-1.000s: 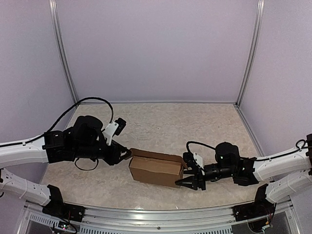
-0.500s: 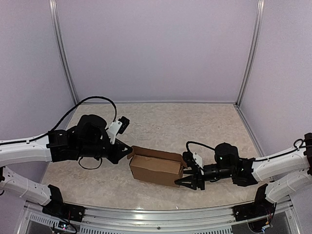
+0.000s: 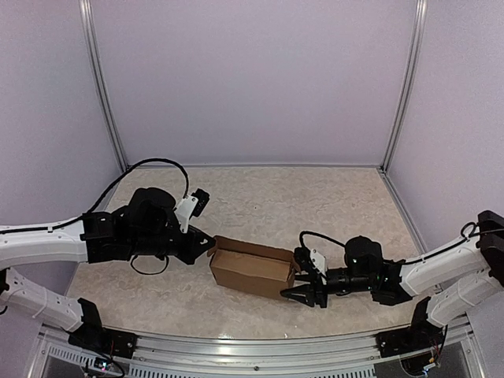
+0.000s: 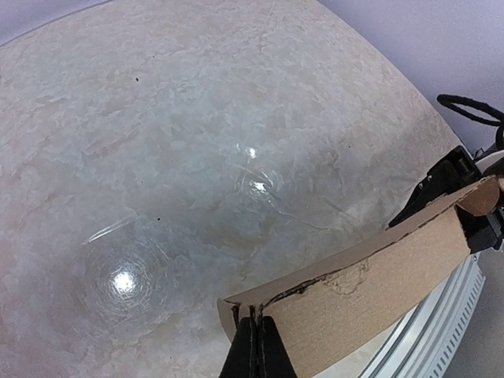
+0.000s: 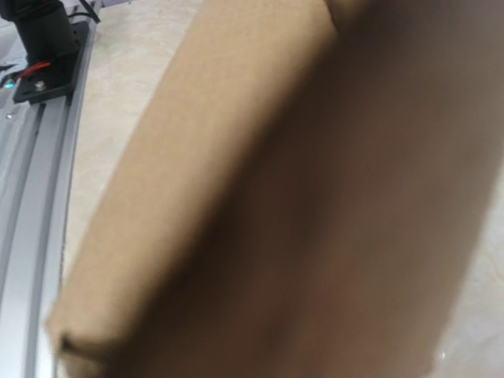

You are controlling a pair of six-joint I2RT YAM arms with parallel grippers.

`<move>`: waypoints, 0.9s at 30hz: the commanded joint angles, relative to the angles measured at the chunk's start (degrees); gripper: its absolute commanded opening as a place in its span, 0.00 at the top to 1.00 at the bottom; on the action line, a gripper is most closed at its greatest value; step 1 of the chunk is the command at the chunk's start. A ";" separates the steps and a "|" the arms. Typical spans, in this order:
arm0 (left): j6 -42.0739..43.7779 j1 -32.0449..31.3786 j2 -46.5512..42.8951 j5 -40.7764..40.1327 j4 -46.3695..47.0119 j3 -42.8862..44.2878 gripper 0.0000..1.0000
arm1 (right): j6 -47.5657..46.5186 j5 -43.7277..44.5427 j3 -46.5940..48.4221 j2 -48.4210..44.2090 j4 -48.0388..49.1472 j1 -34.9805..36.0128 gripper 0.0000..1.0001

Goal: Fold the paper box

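While the paper box (image 3: 250, 273) lies at lower centre of the top view, long axis left to right held above the table (image 3: 331, 205), its top flap (image 3: 253, 250) stands slightly raised along the far edge.

Left gripper (image 3: 207, 246): jaws fully closed, tips at the flap's left corner. The left wrist view does not settle whether any card is pinched between them.

Right gripper (image 3: 298, 282): jaws roughly half parted, astride the box's right end. The right wrist view shows only blurred card, so you cannot tell whether the pads bear on it.

Judgement: the step in hand is bringing that flap down. Use the closed left tips as a pusher and press near the crease rather than the free edge, so the panel hinges instead of buckling. Brace the right end so the box does not shift toward the lower right. Go lightly near the scuffed patch (image 4: 348, 280), where the card looks weakened.
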 commanded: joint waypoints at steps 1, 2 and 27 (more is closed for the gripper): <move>-2.31 -0.75 0.40 0.44 4.45 -4.23 1.00 | 2.80 6.04 -2.17 3.87 6.54 -0.26 0.67; -2.60 -0.84 0.45 0.10 5.74 -5.30 1.00 | 3.29 6.37 -2.70 4.79 8.42 -0.23 0.67; -6.89 -0.84 3.06 1.32 14.51 -11.67 1.00 | 5.01 14.88 -3.97 18.15 22.70 2.31 0.66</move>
